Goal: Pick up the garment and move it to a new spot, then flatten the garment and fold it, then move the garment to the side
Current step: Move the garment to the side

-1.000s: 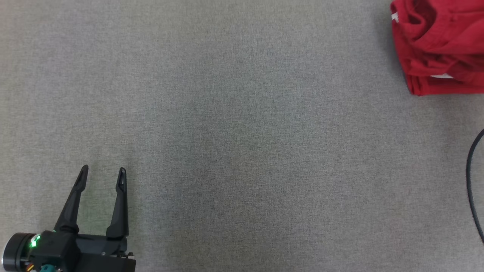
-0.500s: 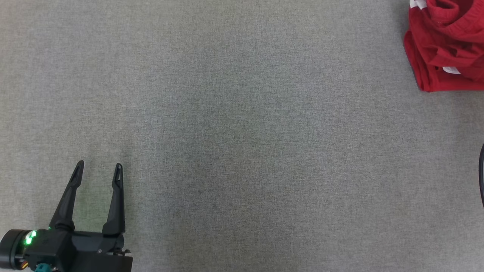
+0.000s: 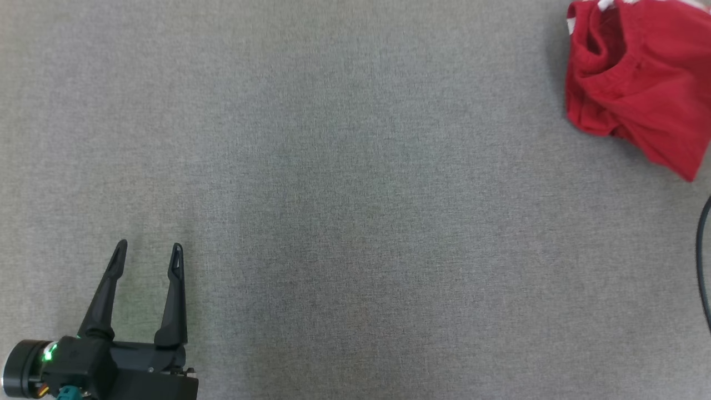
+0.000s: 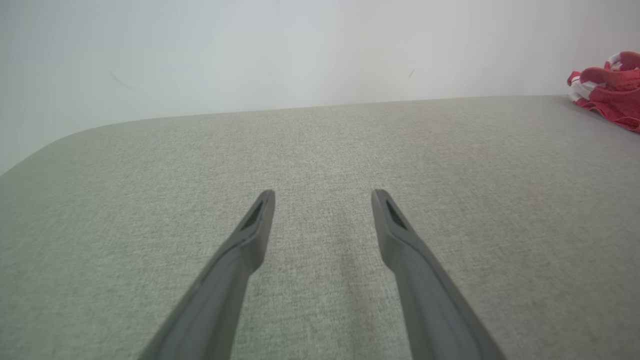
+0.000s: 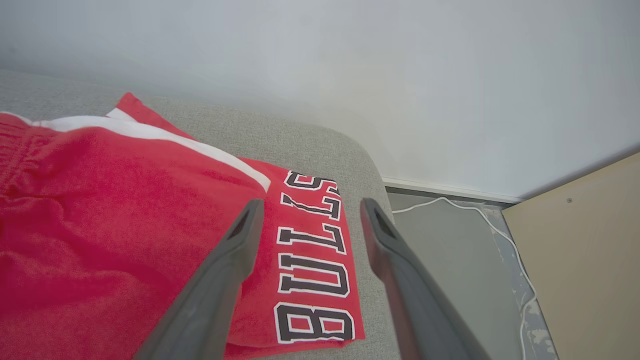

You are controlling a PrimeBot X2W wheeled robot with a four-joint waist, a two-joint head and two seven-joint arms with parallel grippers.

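- left gripper [image 3: 150,244]: lower left of the head view, its two dark fingers spread apart with nothing between them, tips over the bare grey surface [image 3: 355,194]
- left wrist view: the same fingers stand wide above the grey surface; a pale wall [image 4: 250,50] rises behind its far edge
- garment [image 3: 633,83]: red and rumpled, at the upper right corner of the head view, cut off by the top and right edges, well apart from the left gripper
- right gripper [image 5: 311,201]: in the right wrist view, fingers parted and holding nothing, over the garment near the surface's rounded corner; whether the tips touch the cloth cannot be told
- lettering [image 5: 310,270]: black letters edged in white, reading "bulls", on the garment's edge, seen between the right fingers; a white stripe [image 5: 150,132] runs across the red cloth to its left
- black cable [image 3: 701,261]: curves along the right edge of the head view, below the garment
- floor [image 5: 450,250]: grey, beyond the surface's corner, with a thin white cable [image 5: 440,199] on it and a beige panel [image 5: 575,260] at the right
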